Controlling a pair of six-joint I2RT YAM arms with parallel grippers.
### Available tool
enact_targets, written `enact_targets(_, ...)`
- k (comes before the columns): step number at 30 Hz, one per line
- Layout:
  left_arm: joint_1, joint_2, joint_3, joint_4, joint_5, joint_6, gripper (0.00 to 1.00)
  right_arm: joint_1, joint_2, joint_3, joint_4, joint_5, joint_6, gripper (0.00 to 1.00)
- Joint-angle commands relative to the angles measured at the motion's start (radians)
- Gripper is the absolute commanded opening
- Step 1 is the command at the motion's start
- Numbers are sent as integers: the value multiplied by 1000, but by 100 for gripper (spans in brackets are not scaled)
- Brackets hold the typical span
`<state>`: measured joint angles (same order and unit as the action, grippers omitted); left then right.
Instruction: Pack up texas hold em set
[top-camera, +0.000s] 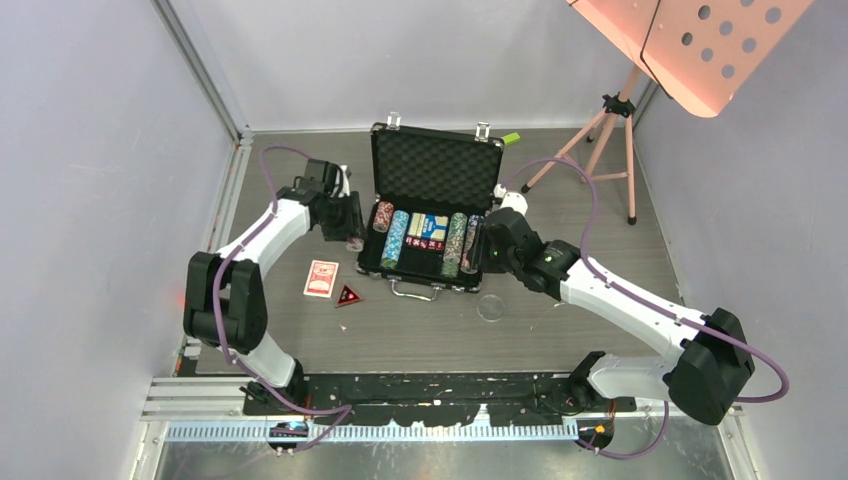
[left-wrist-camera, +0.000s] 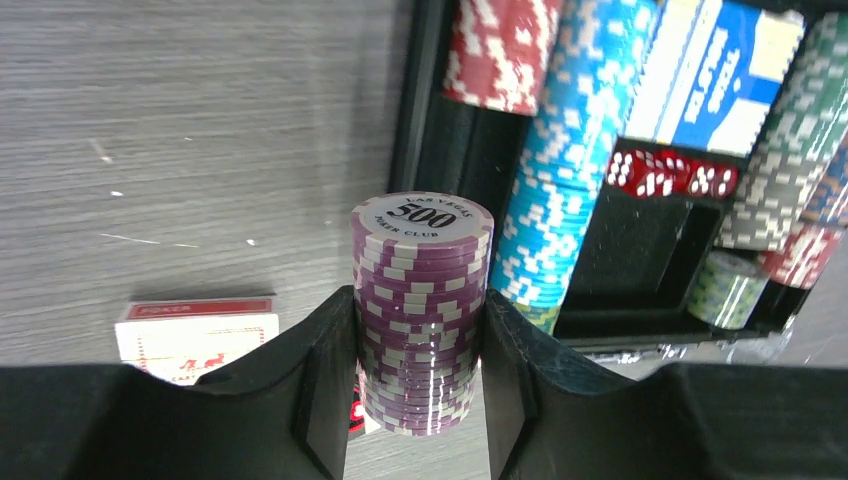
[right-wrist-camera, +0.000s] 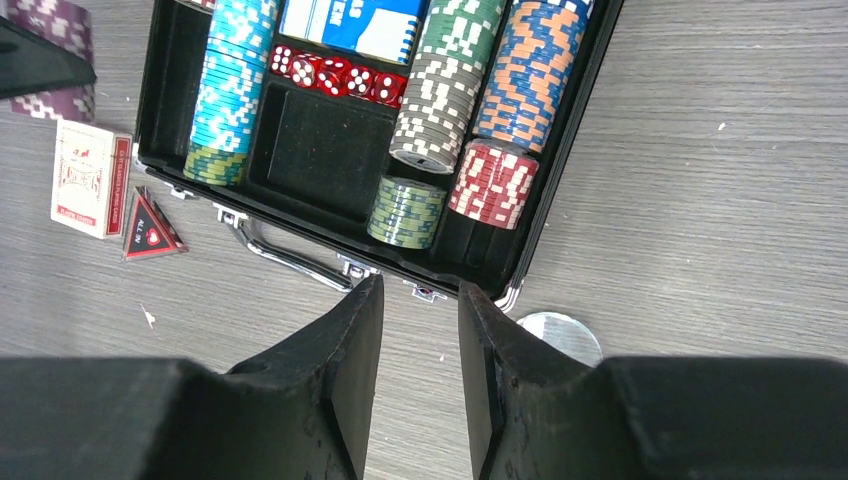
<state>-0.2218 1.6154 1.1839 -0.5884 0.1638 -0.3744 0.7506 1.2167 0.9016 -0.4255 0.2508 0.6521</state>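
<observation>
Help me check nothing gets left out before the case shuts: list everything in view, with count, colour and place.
briefcase: one, black, open, mid-table
chip stacks: several, red, light blue, green, grey, orange-blue, lying in the briefcase
dice: about five, red, in the briefcase
blue card box: one, in the briefcase behind the dice
purple chip stack: one, gripped left of the briefcase
card deck: one, red-backed, table left of the briefcase
triangle: one, red, beside the card deck
disc: one, clear, table before the briefcase
block: one, green, behind the briefcase
tripod stand: one, pink, back right
left claw: black, shut on the purple chip stack
right claw: black, open, empty
</observation>
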Motion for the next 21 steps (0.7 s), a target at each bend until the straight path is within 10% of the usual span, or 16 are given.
enact_targets(1,-40,-57,-17,59,58,47,19,-4,-31,-2,31,-2,-11,39)
enact_targets(11,-114,64,78,22,-11,97,23,-4,-68,-14,7,19,-12,39)
enact_targets(15,-117,92,106,-1,-6,107,49,-4,-74,-19,4,23,-12,39)
enact_targets(18,-117,89,111,-17,-38,93,94,-4,-73,-20,4,23,-12,39)
enact_targets(21,-117,62,108,-25,-60,83,100,-4,-68,-16,5,20,-12,39)
